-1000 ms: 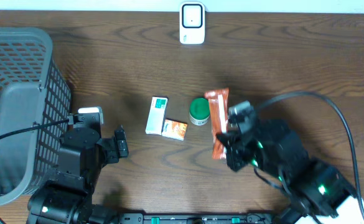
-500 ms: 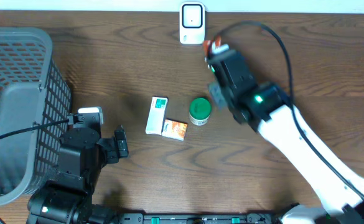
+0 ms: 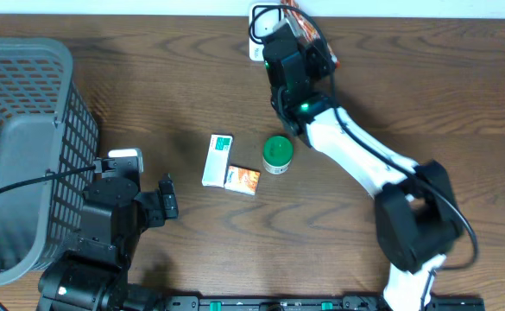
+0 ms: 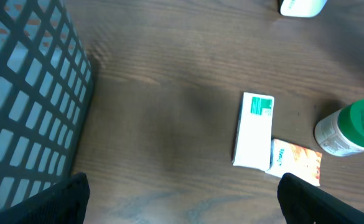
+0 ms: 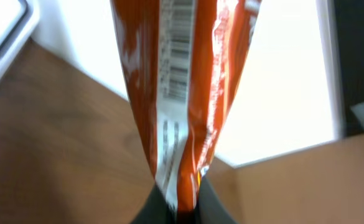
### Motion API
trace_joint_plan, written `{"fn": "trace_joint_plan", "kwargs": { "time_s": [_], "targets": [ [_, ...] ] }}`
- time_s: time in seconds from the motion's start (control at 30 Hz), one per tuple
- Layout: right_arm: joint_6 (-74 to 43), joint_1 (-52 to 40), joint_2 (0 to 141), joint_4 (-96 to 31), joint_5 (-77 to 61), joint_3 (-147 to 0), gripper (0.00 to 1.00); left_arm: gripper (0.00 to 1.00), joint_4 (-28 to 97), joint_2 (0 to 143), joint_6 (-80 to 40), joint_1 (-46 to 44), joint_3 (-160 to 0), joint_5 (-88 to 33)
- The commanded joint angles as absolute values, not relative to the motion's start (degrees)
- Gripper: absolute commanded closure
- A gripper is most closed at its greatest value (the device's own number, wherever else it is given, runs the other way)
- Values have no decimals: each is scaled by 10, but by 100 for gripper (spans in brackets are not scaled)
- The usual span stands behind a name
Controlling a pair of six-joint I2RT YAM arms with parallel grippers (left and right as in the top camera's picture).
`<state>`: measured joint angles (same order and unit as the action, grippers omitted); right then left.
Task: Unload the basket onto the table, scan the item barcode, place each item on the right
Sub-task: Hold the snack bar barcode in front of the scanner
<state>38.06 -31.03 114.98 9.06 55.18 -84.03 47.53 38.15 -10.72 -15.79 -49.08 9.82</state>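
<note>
- Right gripper (image 5: 180,208): fingers pinch 1 end of the orange packet (image 5: 182,93).
- Packet is held above the table's (image 3: 425,95) far edge, just beside the white scanner (image 3: 255,47).
- Barcode (image 5: 178,46) shows on the packet's silver strip, blurred.
- Left gripper (image 3: 167,198): fingers spread wide, near the front edge beside the basket (image 3: 28,112).
- Mid-table: white box (image 3: 218,159) touching a small sachet (image 3: 243,179), green-capped bottle (image 3: 277,154) just beside them.

The orange packet (image 5: 182,93) is held up off the bench (image 3: 407,104), pinched at one crimped end by the right claw (image 5: 183,208). Its glossy foil is creased. A barcode (image 5: 178,37) on a white strip runs along its face. The white scanner (image 3: 255,47) stands just beside it at the bench's far edge.
</note>
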Motion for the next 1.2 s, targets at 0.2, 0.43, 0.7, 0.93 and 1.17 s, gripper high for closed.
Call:
{"fn": "trace_joint_plan", "kwargs": {
  "time_s": [0.2, 0.43, 0.7, 0.93, 1.17],
  "targets": [
    [777, -266, 1323, 281, 585, -983, 99, 4, 475, 381, -110, -157, -494, 108],
    [864, -264, 1431, 283, 547, -1092, 99, 4, 475, 381, -110, -157, -494, 108],
    [875, -274, 1474, 288, 528, -1093, 99, 4, 475, 381, -110, -157, -494, 108],
    [884, -270, 1493, 307, 518, -1093, 99, 4, 475, 381, -110, -157, -494, 108],
    [884, -266, 1493, 291, 500, -1093, 99, 4, 475, 381, -110, -157, -494, 108]
  ]
}}
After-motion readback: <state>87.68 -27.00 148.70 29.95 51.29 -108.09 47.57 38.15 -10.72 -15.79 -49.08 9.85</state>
